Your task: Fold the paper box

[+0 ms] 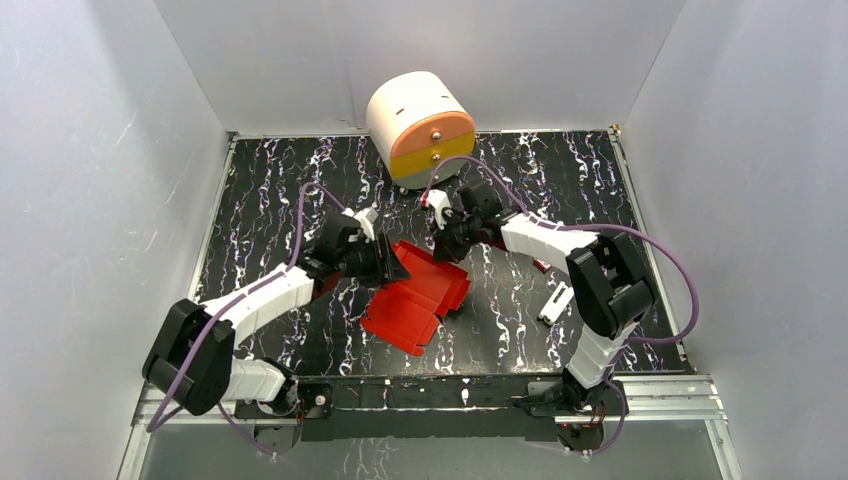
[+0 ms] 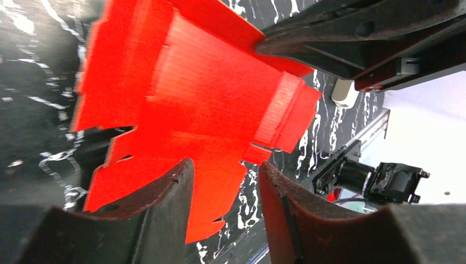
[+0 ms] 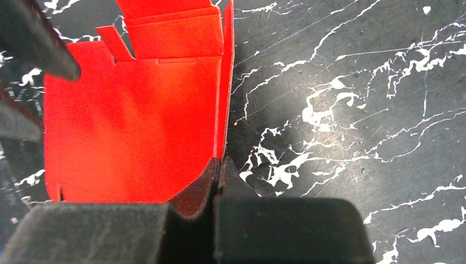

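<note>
The paper box (image 1: 415, 297) is a bright red flapped sheet lying partly folded in the middle of the black marbled table. My left gripper (image 1: 388, 262) stands at its left edge. In the left wrist view that gripper (image 2: 225, 168) is open; the red sheet (image 2: 209, 104) lies beyond its spread fingers (image 2: 159, 209) and nothing is clamped. My right gripper (image 1: 447, 240) is at the sheet's far right corner. In the right wrist view the right gripper (image 3: 220, 163) is shut on a raised side wall of the paper box (image 3: 132, 132).
A round white, orange and yellow drawer unit (image 1: 420, 125) stands at the back centre. A small white object (image 1: 556, 300) lies on the table near the right arm. White walls close in three sides, and a metal rail (image 1: 430, 392) runs along the near edge.
</note>
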Robot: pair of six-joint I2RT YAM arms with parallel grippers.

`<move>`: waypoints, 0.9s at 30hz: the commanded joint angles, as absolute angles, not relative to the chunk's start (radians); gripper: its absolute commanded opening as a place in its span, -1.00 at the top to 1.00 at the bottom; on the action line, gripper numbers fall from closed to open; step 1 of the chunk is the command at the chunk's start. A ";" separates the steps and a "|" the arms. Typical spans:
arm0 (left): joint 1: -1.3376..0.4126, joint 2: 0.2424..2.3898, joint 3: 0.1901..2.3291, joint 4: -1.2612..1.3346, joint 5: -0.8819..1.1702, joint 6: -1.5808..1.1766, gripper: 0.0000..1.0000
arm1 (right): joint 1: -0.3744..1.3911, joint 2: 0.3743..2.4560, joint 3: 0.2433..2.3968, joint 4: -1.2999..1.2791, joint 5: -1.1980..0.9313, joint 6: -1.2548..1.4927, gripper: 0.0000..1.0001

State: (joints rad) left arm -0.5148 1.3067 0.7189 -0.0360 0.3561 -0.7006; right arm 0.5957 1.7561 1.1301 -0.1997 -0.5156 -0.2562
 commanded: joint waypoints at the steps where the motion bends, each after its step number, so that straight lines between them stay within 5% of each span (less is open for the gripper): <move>1: -0.558 1.344 0.659 0.198 0.389 -0.822 0.16 | 0.646 1.694 1.094 -0.111 -0.356 -0.316 1.00; 6: -0.569 1.390 0.571 0.350 0.370 -0.883 0.33 | 0.711 1.684 1.062 -0.064 -0.203 -0.357 1.00; 14: -0.569 1.322 0.479 0.317 0.297 -0.867 0.32 | 0.800 1.699 1.019 -0.010 0.019 -0.426 1.00; 27: -0.569 1.334 0.427 0.401 0.341 -0.936 0.43 | 0.817 1.671 1.079 -0.060 0.046 -0.459 1.00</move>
State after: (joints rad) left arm -0.5652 1.3029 0.4164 0.3180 0.3080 -0.8997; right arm 0.8059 1.7203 1.0195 -0.0559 0.0017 -0.4232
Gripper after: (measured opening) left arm 0.308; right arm 0.020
